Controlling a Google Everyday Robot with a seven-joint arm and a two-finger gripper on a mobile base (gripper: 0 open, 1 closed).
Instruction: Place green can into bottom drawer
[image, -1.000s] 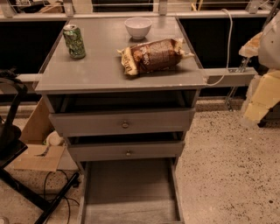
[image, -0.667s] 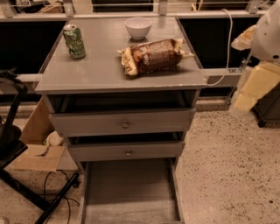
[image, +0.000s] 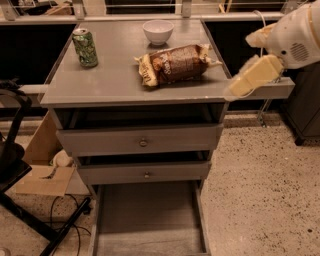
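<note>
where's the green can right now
The green can stands upright at the back left of the cabinet top, left of the white bowl; the pincer hovers by its right edge.

Grey cabinet top (image: 115, 82): green can (image: 85, 48), white bowl (image: 158, 31), snack bag (image: 175, 64); claw (image: 246, 81) at right edge.

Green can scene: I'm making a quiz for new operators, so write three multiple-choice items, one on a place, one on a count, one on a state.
1. Where does the green can stand?
A. back left of the cabinet top
B. on the floor
C. on a chair

2. How many things are on the cabinet top?
A. two
B. three
C. five

3. The bottom drawer is:
A. shut
B. pulled open
C. taken out

1 A: it stands upright there, far from the gripper at the top's right edge.
2 B: the can, a white bowl and a snack bag.
3 B: its grey floor shows in front of the cabinet.
</note>
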